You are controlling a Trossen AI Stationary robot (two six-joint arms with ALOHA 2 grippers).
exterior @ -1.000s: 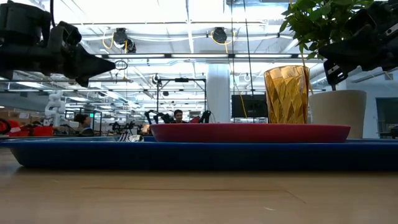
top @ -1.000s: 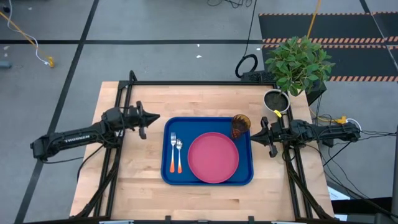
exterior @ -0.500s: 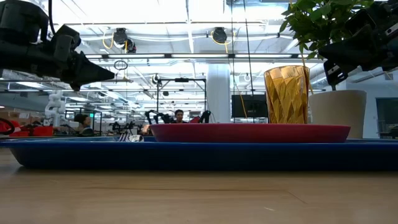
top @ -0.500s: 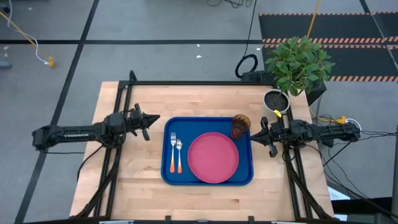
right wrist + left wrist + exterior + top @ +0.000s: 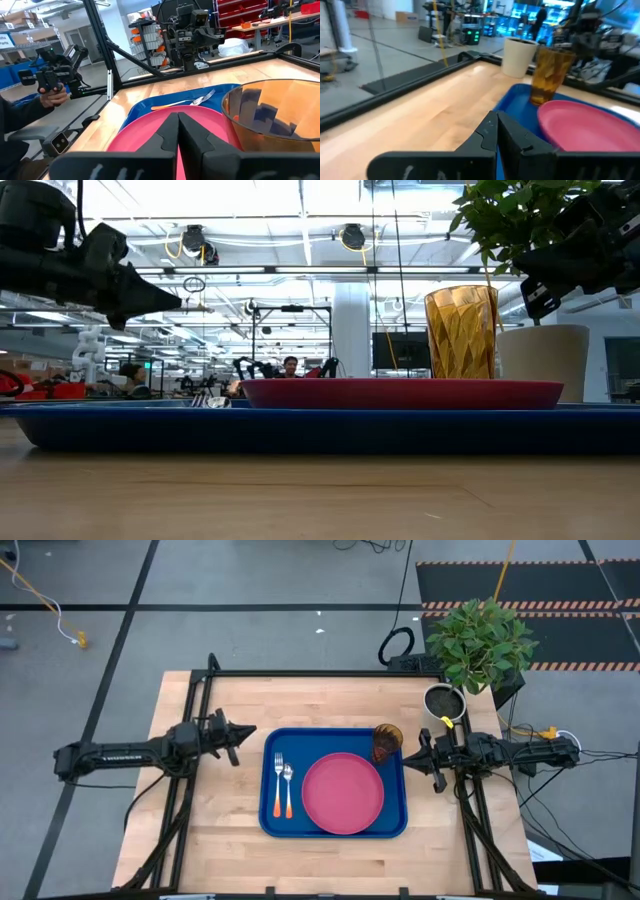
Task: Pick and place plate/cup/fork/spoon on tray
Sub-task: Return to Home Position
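The blue tray (image 5: 270, 825) lies mid-table. On it rest the pink plate (image 5: 343, 793), the amber cup (image 5: 387, 743) upright at the far right corner, and the fork (image 5: 277, 786) and spoon (image 5: 288, 790) side by side at the left. My left gripper (image 5: 246, 730) hovers shut and empty left of the tray. My right gripper (image 5: 413, 754) hovers shut and empty off the tray's right edge, near the cup. The cup (image 5: 280, 117), plate (image 5: 165, 135) and fork (image 5: 192, 101) show in the right wrist view.
A pale pot with a green plant (image 5: 480, 645) stands at the table's far right corner. A black frame (image 5: 320, 674) rims the table. A person's hand (image 5: 50, 95) holds a device beyond the table. Bare wood lies near the front edge.
My left arm has swung so that it lies more level across the table's left side, and its gripper has sunk slightly. It stays shut. The right arm and the things on the tray have kept still.
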